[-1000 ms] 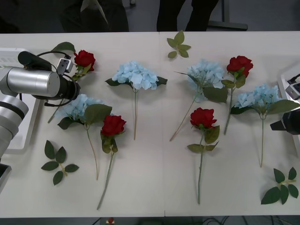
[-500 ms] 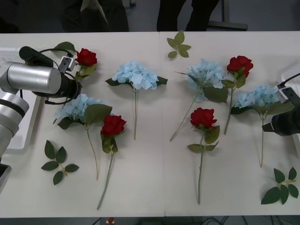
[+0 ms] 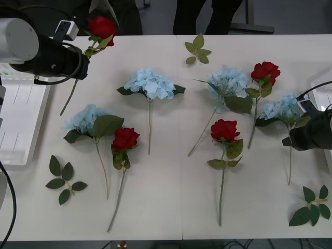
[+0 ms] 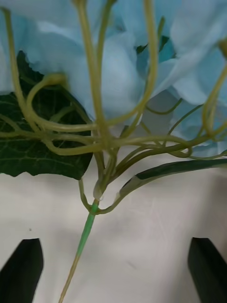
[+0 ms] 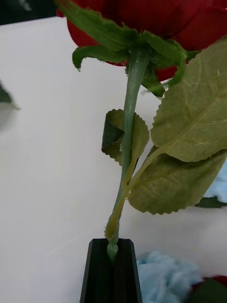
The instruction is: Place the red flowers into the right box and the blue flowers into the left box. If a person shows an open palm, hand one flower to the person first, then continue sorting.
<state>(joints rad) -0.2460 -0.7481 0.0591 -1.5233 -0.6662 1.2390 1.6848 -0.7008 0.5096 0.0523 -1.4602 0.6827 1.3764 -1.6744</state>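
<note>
Left gripper: the black left gripper [image 5: 112, 265] was raised over the far left corner of the white table [image 3: 166, 207], its fingers pressed together on the thin green stem of an artificial red rose [image 3: 101, 26], which hung clear of the tabletop with its stem slanting down toward the robot.
Right gripper: the black right gripper [image 4: 113, 270] hovered at the table's right edge with its fingers wide apart and nothing between them, the green stem of the rightmost pale blue hydrangea head [image 3: 284, 108] lying on the table in the gap.
Other red roses: three lay flat, one far right [image 3: 265, 71], one right of centre [image 3: 224, 129], one left of centre [image 3: 125, 138].
Other blue hydrangeas: three lay flat, one on the left [image 3: 85, 118], one centre-left [image 3: 150, 83], one centre-right [image 3: 226, 80].
Left box: the shallow white ribbed plastic tray [image 3: 18, 124] sat at the left edge, holding no flowers.
Leaf sprigs: loose green sprigs lay at the far centre [image 3: 196, 50], near left [image 3: 64, 179] and near right [image 3: 312, 205].
</note>
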